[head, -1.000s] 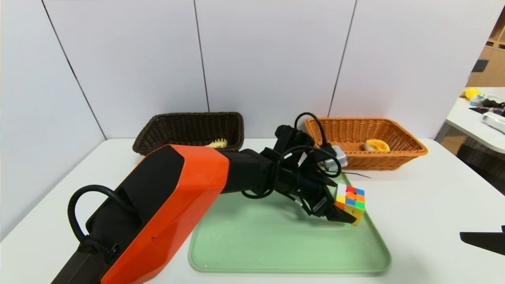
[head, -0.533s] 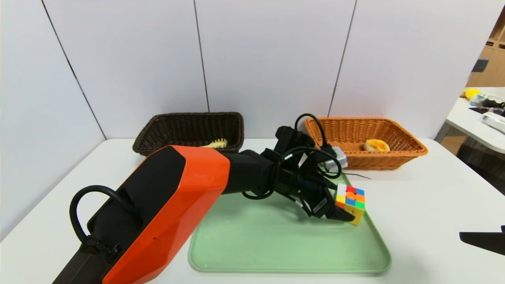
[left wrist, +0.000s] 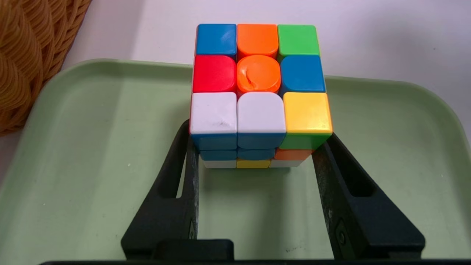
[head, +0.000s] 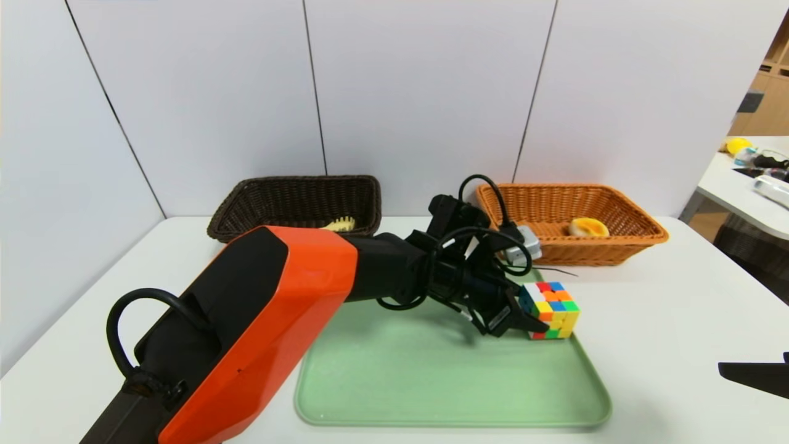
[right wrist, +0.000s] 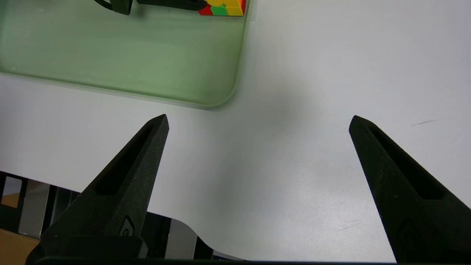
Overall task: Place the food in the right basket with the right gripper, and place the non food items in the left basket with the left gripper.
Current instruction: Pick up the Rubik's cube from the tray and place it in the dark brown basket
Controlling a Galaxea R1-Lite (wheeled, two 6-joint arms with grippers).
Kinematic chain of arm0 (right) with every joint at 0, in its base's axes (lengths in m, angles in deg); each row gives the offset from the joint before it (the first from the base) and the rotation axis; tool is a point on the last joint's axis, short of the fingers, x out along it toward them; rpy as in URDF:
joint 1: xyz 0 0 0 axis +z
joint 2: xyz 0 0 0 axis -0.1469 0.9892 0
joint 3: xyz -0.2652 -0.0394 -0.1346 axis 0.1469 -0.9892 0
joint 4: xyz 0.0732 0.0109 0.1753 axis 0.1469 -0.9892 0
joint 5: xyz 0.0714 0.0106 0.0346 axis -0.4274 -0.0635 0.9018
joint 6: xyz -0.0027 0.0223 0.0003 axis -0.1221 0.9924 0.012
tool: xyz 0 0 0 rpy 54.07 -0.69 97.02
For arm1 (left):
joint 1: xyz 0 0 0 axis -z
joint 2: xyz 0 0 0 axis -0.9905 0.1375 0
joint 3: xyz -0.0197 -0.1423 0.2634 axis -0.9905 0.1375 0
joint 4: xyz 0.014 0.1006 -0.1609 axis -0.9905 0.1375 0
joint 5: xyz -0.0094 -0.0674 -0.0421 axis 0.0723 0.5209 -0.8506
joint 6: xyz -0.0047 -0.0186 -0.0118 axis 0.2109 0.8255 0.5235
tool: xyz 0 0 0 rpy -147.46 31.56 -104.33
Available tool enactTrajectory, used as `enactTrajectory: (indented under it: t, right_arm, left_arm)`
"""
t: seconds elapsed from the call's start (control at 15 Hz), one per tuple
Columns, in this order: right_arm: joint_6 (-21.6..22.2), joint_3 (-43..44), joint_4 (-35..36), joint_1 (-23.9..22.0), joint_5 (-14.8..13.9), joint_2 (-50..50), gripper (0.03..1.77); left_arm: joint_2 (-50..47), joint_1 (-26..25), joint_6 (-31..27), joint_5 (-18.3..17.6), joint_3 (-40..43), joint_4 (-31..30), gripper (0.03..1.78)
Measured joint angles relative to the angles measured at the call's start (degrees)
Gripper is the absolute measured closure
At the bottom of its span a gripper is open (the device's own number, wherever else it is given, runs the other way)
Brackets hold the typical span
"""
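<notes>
Puzzle cube (head: pixel 553 314) at the green tray's (head: pixel 456 394) far right corner, pinched by the left gripper (left wrist: pixel 259 138).
Probably light, stiff, smooth-faced; best held low across opposite sides, squarely, lest it pivot. Orange-brown wicker basket (head: pixel 616 253) beyond, bun (head: pixel 588 227) inside; dark wicker basket (head: pixel 296 233) farther left, pale fork (head: pixel 341 224) inside. Right gripper (right wrist: pixel 259 121) idle, spread over the white table (head: pixel 666 320), near the tray's near right corner.
</notes>
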Motion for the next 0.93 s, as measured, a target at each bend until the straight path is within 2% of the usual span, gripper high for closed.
enactTrajectory:
  t: [0.6,0.93]
  right_arm:
    - [-0.1,-0.1,0.0,-0.1,0.0,-0.2,0.10]
    - [-0.2,0.0,0.0,0.0,0.2,-0.2,0.10]
  left_arm:
    - [-7.2,-2.1,-0.1,0.1,4.0,0.4,0.91]
    - [-13.7,-8.2,-0.7,0.2,5.2,3.3,0.91]
